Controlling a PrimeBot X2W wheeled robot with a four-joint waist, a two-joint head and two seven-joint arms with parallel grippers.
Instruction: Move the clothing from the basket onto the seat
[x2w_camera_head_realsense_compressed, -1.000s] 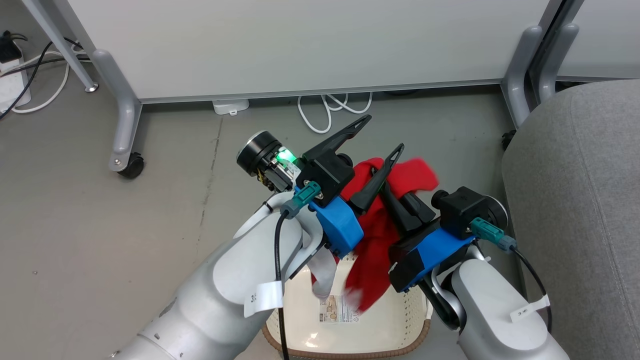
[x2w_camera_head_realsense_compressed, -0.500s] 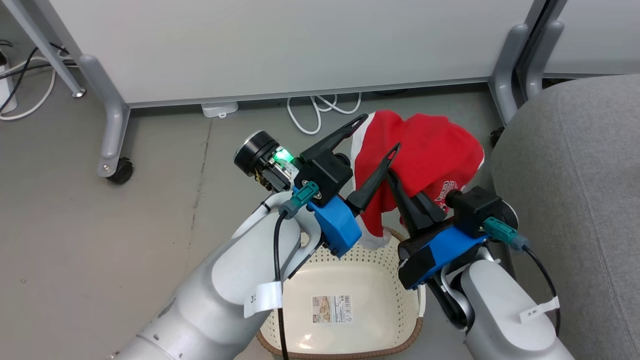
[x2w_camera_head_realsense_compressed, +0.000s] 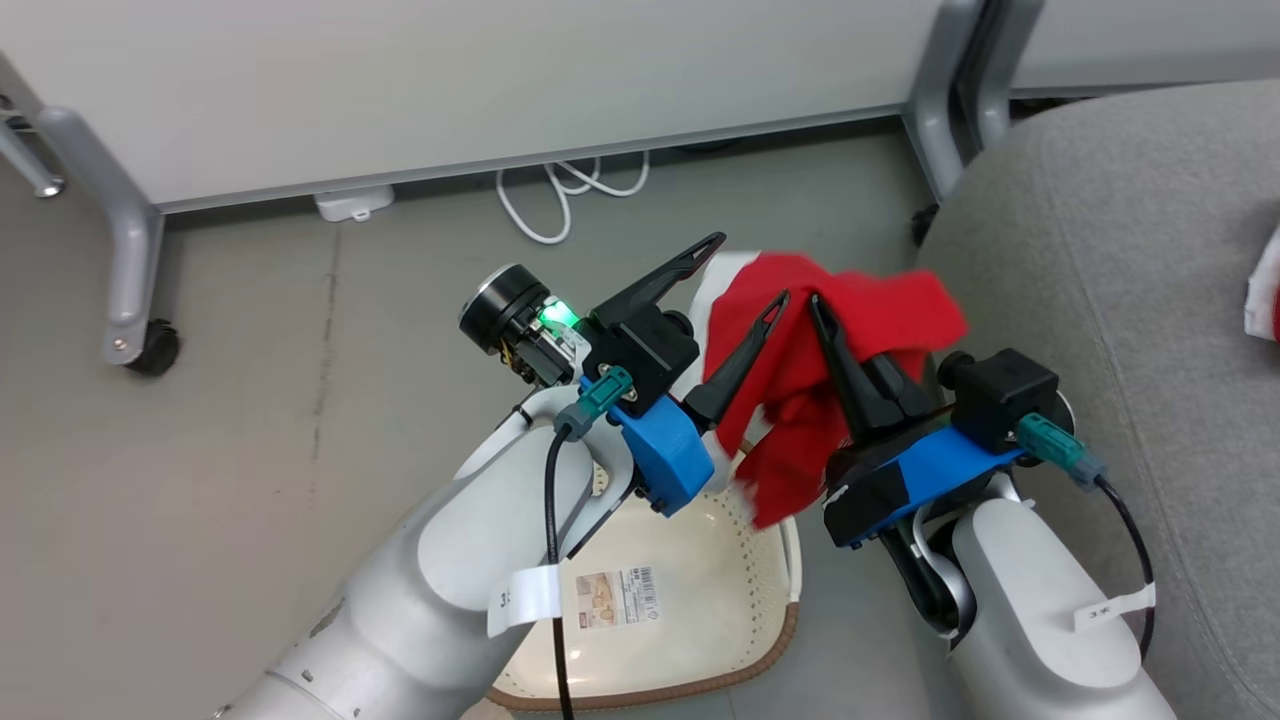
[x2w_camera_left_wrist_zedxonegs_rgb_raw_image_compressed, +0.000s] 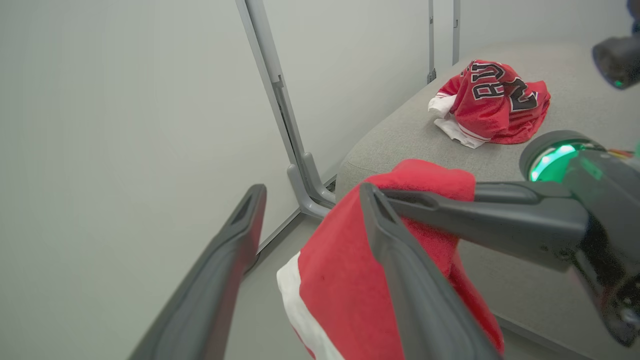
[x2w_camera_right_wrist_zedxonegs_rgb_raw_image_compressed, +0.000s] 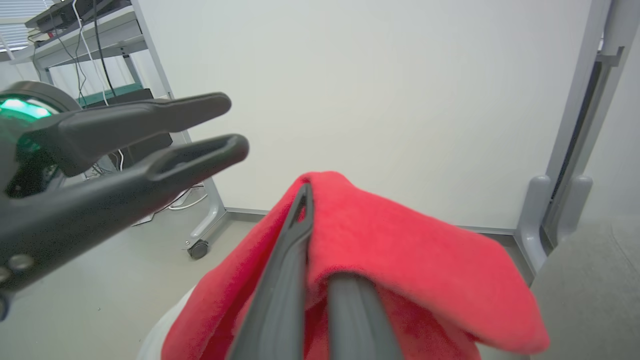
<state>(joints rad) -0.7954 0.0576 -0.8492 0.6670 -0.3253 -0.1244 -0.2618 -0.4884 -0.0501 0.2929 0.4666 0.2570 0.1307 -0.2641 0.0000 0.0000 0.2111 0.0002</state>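
The grey floor (x2w_camera_head_realsense_compressed: 250, 400) carries the cream basket (x2w_camera_head_realsense_compressed: 772, 640), standing upright beside the grey seat (x2w_camera_head_realsense_compressed: 1150, 300). Farther back on the floor lie a looped white cable (x2w_camera_head_realsense_compressed: 545, 200) and a small white box (x2w_camera_head_realsense_compressed: 350, 203), near a partition leg (x2w_camera_head_realsense_compressed: 125, 290) on a black caster. A crumpled red jersey (x2w_camera_left_wrist_zedxonegs_rgb_raw_image_compressed: 492, 102) lies on the seat's top.

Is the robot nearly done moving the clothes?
Nearly. The jersey already lies on the seat. The right gripper is shut on the red shorts, up above the basket, which looks empty. The left gripper is open. Left: carry them to the seat and let go.
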